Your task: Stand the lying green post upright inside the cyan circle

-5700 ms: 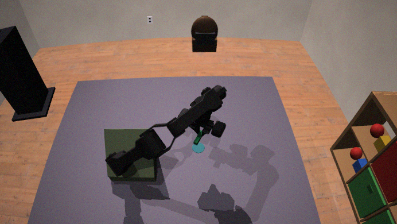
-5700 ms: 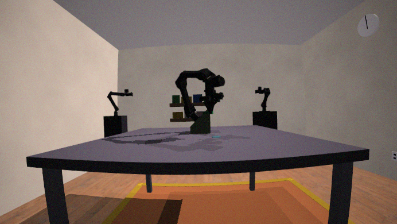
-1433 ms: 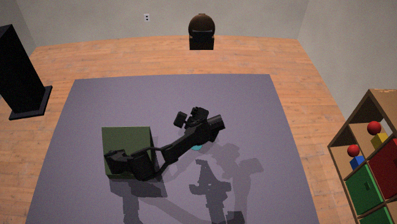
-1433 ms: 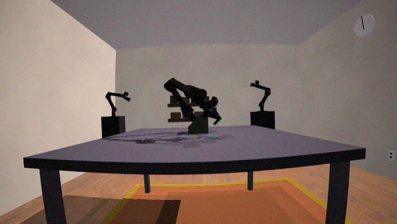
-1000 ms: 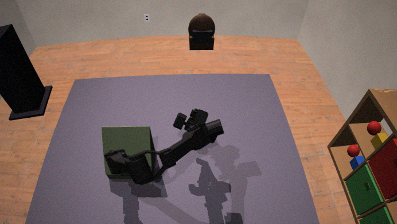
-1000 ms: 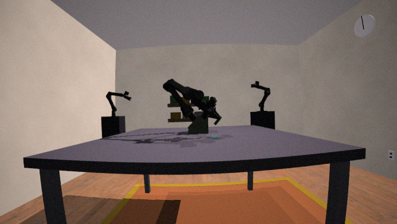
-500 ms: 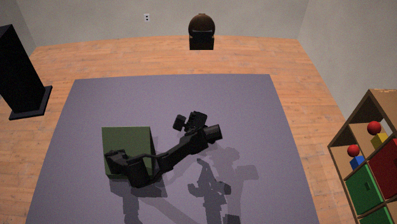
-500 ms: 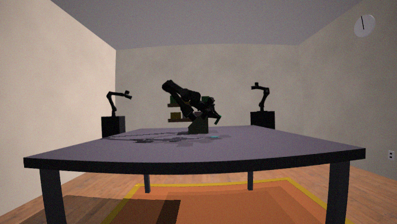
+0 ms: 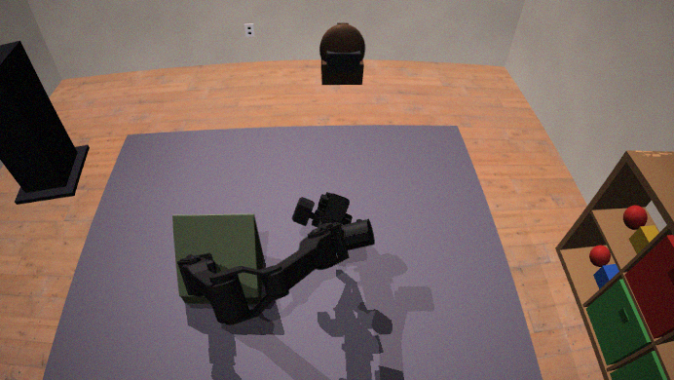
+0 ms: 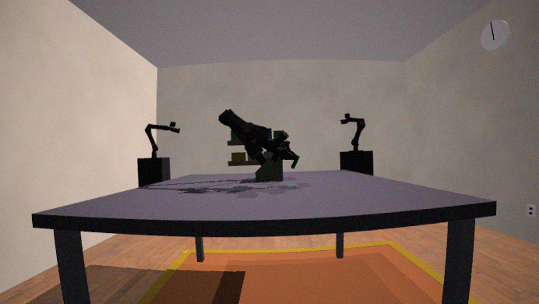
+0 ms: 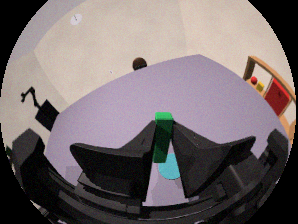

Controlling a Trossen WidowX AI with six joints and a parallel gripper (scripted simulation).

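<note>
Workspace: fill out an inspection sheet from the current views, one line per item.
Surface: purple table top, arm shadows across it.
Job's things: green post held between the fingers, lifted off the table, tilted in the exterior view; cyan circle on the table beneath it.
Clutter: green block under the arm's base.
Grippers: gripper shut on the post.
Cables: nothing seen.
Surroundings: toy shelf with red balls, black pedestal, two spare arms on stands by the far wall, wall clock.
</note>
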